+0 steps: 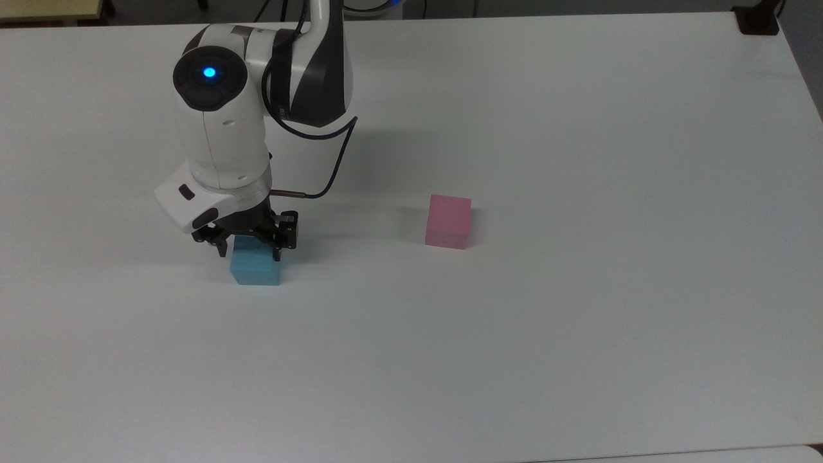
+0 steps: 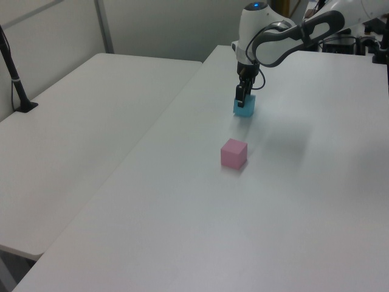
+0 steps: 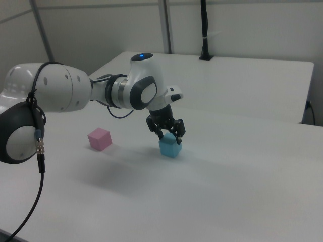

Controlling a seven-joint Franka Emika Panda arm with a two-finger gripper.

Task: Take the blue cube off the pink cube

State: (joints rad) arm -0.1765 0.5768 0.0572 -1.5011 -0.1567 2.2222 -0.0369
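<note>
The blue cube rests at table level in the top view's left half, well apart from the pink cube, which stands alone on the white table. My gripper points straight down over the blue cube, its fingers opening around the cube's upper sides. In the left view the blue cube lies beyond the pink cube, with the gripper on top of it. The right view has the gripper releasing the blue cube, to the right of the pink cube.
A black camera-pole base sits at the table's far right corner in the top view. A second white table adjoins it on the left view's left, with a black pole on it.
</note>
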